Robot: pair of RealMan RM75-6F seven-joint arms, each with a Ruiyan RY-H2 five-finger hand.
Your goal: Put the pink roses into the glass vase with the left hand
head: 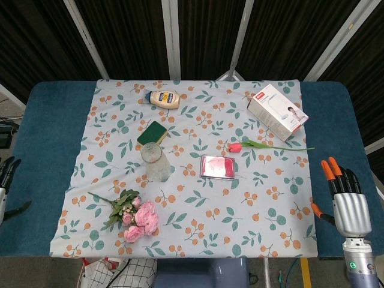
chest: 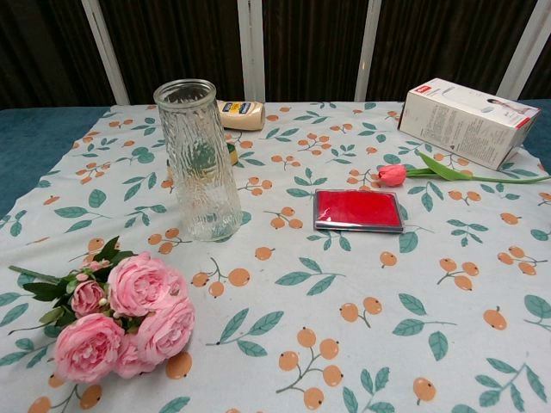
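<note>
A bunch of pink roses [head: 137,218] [chest: 125,317] with green leaves lies flat on the floral cloth near the table's front left. The glass vase [head: 155,161] [chest: 199,160] stands upright and empty behind it, toward the middle left. My left hand [head: 7,174] shows only at the far left edge of the head view, off the cloth, fingers apart and holding nothing. My right hand [head: 347,195] hovers at the table's right front edge, fingers extended, empty. Neither hand appears in the chest view.
A red flat case [head: 217,167] [chest: 358,210] lies mid-table. A single pink tulip [head: 264,146] [chest: 430,173] rests before a white box [head: 277,111] [chest: 466,121]. A mayonnaise bottle [head: 164,99] [chest: 239,114] lies at the back and a green sponge [head: 153,133] sits behind the vase.
</note>
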